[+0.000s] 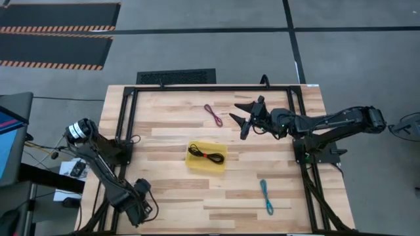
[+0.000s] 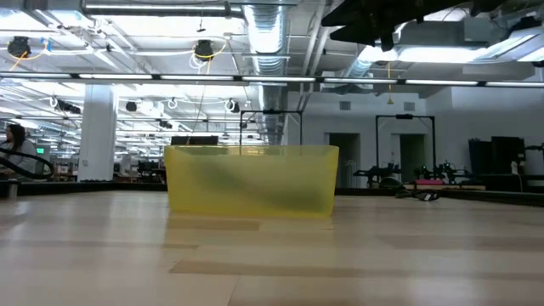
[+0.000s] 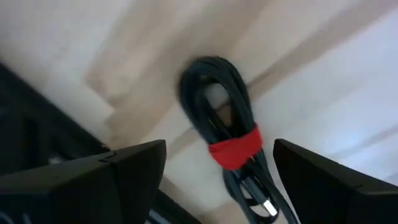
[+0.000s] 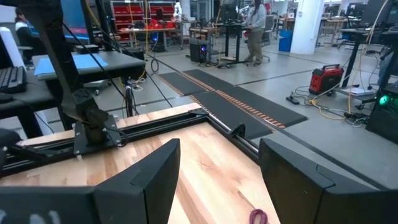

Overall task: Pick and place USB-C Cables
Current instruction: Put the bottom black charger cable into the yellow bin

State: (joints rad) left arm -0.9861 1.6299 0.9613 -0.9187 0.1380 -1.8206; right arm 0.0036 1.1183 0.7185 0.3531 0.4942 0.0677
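From above, the yellow tray sits near the middle of the wooden table, probably so that both arms can reach it. One black-and-red cable already lies inside it. The maroon cable lies on the wood near the far edge, and the teal cable lies near the right front; both are well apart from the tray. The left gripper is low over the front left corner of the table. The right gripper hangs beside the maroon cable with its jaws wide open and empty, perhaps because that cable is its next target.

In the low view, the tray stands alone on the table; its content shows only as a dark shade.

In the left wrist view, the left gripper has its jaws spread widely on both sides of a second black-and-red cable, which lies on the wood and is not yet gripped. This pose suggests a descent for grasping.

In the right wrist view, the open fingers frame bare wood, and the maroon cable is only just visible at the edge.
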